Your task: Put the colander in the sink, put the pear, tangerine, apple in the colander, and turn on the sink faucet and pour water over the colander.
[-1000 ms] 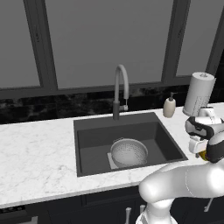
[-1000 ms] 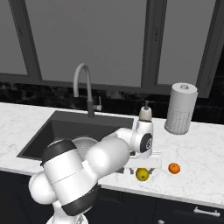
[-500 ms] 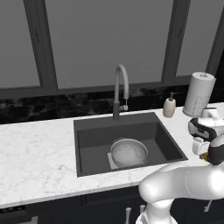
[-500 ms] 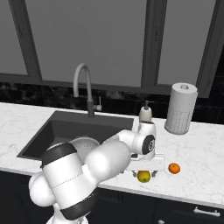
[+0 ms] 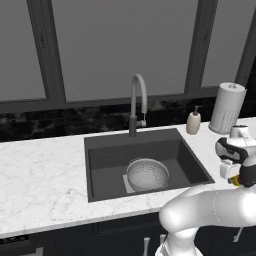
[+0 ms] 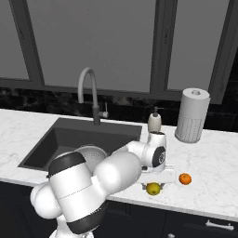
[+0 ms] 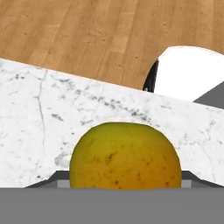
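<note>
The small yellow pear (image 7: pixel 125 156) lies on the white marble counter (image 7: pixel 39 113), directly below the two-finger gripper (image 6: pixel 155 182) and very close to it. Whether the fingers touch or hold the fruit, I cannot tell. The small round orange tangerine (image 6: pixel 185 178) sits near the gripper on its right. The silvery perforated colander (image 5: pixel 147 173) rests in the dark grey sink (image 5: pixel 107 165), well apart to the gripper's left.

You will find no text, label, brand, number or sign to read here: the soap bottle (image 6: pixel 155 122), the paper towel roll (image 6: pixel 191 115) and the counter (image 5: pixel 45 165) all show plain, unmarked surfaces
</note>
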Controlling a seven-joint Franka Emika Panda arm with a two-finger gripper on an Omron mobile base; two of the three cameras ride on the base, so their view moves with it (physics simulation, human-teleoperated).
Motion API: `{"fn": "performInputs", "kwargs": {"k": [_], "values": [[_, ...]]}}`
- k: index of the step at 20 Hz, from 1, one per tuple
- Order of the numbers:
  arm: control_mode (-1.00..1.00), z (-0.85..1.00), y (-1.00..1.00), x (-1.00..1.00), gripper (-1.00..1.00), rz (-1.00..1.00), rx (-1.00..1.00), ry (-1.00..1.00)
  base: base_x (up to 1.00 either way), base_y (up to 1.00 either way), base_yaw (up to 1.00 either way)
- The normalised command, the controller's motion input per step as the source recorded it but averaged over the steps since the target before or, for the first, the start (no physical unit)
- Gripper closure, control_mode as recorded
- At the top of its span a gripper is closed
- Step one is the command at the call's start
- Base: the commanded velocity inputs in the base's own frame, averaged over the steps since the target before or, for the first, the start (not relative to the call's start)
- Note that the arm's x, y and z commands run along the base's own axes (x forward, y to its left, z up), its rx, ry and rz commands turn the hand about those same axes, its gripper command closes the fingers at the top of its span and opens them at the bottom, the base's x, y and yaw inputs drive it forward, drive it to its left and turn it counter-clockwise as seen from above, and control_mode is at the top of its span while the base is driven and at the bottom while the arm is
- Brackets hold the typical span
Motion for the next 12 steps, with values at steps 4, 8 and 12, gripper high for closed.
{"fn": "performInputs", "kwargs": {"k": [4, 8, 12], "values": [[-1.00, 0.06, 0.14, -0.08, 1.00, 0.09, 0.07, 0.00, 0.00, 0.00, 0.00], [-1.00, 0.84, 0.29, -0.15, 1.00, 0.00, 0.15, 0.06, 0.00, 0.00, 0.00], [-1.00, 0.41, 0.50, 0.00, 1.00, -0.62, 0.00, 0.09, 0.00, 0.00, 0.00]]}}
